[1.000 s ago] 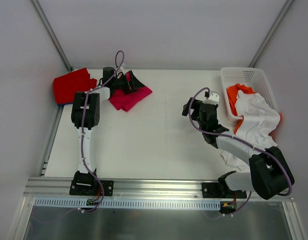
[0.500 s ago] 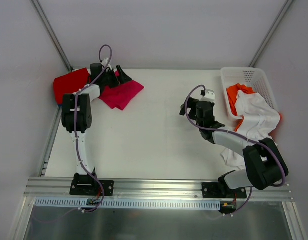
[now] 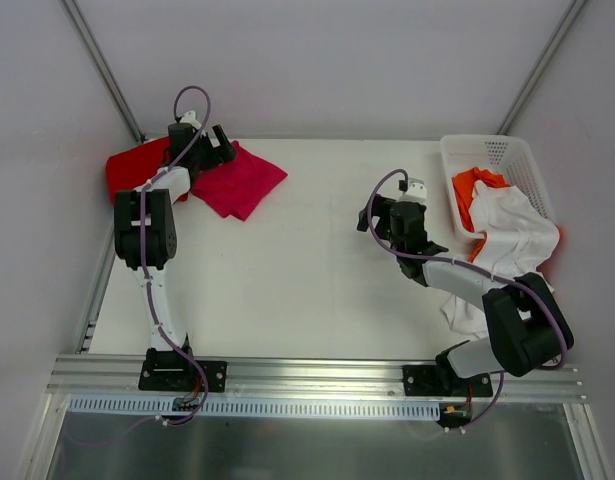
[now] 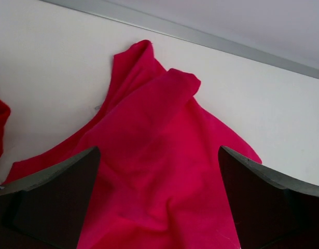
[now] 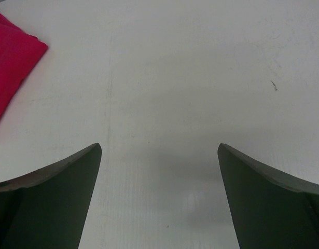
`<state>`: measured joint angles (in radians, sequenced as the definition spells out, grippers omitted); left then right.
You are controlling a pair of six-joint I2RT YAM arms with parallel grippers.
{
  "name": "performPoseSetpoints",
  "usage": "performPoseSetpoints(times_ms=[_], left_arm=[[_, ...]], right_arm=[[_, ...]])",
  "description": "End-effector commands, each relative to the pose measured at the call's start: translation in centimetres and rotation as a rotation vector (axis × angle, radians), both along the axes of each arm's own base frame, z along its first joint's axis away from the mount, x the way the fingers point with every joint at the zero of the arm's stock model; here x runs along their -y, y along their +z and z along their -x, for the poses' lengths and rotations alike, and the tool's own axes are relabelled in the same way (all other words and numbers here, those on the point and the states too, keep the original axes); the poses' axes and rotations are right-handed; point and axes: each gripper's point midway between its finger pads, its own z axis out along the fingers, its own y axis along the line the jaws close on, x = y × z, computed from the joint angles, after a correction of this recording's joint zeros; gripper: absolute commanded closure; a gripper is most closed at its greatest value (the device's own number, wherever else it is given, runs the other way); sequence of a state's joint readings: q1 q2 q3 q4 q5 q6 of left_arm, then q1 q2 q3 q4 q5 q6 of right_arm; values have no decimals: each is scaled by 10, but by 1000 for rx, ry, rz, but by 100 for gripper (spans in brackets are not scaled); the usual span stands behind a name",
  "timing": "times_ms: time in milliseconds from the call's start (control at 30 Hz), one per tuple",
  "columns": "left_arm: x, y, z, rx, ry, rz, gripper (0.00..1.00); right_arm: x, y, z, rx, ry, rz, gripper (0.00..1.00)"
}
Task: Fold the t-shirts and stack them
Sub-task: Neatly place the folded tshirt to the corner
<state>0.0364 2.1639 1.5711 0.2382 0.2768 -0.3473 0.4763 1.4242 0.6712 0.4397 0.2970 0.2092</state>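
- White counter (image 3: 317, 260) fills the scene, closed in by pale panels at the back and both sides.
- We judge the task to be at an early stage. The crimson-pink t-shirt (image 3: 245, 185) lies loosely bunched at the far left, just beside the red t-shirt (image 3: 132, 172) in the corner, and we see no tidy stack.
- On the right, the white t-shirt (image 3: 512, 235) spills over the rim of the basket (image 3: 502, 150), with the orange t-shirt (image 3: 474, 188) inside. Both look unfolded, so they are left to do.
- Our left fingers (image 4: 50, 202) stand wide over the crimson-pink cloth and hold nothing.
- Our right fingers (image 5: 50, 199) are equally wide and empty over bare counter.
- We find open room in the middle. The tight spots are the far rail behind the crimson-pink shirt, the left edge by the red one, and the white cloth hanging close to the right arm.
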Motion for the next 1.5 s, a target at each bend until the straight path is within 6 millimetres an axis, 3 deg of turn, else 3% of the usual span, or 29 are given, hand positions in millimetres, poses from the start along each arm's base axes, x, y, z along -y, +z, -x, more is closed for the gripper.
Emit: performPoseSetpoints(times_ms=[0,233,400,500,533,567,600,633,700,733,767,800,833,867,900,933,1000,1033,1100,1133,1300,1467], left_arm=[[-21,-10,-1,-17,91,-74,1],[-60,-23,3,-108,312,-150,1],[-83,-13,4,-112,450,-209,1],[-84,32,9,-34,497,-266,1],[-84,67,11,28,505,-262,1],[-64,86,12,66,474,-258,1],[-59,104,15,98,467,-257,1],[-52,139,21,158,461,-241,1],[-32,161,35,184,436,-237,1],[-31,180,50,210,461,-242,1],[-18,183,61,203,444,-248,1],[-18,204,77,236,469,-243,1],[-13,187,90,201,461,-253,1],[-3,198,107,221,450,-226,1],[0,194,117,211,451,-210,1],[1,166,130,159,448,-218,1],[2,152,154,119,477,-157,1],[2,121,168,56,489,-136,1],[-1,105,184,27,509,-104,1],[-3,79,195,-22,536,-92,1],[-5,26,215,-124,588,-34,1],[9,-7,206,-177,581,154,1]], right_arm=[[-3,18,-5,43,-1,-45,1],[2,19,4,43,-4,-53,1],[6,35,14,59,-4,-74,0],[10,51,26,86,-4,-85,1],[13,53,30,91,-7,-83,1],[15,56,33,100,-13,-84,1],[19,62,39,118,-17,-92,1],[20,63,42,124,-17,-96,1],[22,65,49,127,-17,-108,1],[24,71,53,140,-16,-117,1],[25,73,56,142,-12,-121,1],[26,77,61,150,-8,-126,1],[27,79,64,154,-7,-128,1],[28,78,67,150,-7,-130,0],[31,82,71,167,-9,-138,1],[32,82,73,168,-8,-139,0],[35,82,79,172,-8,-143,1],[36,81,81,172,-9,-144,1],[37,77,86,160,-8,-143,1],[38,77,89,164,-4,-149,0],[46,72,102,159,-9,-153,1],[60,72,117,170,-34,-140,1]])
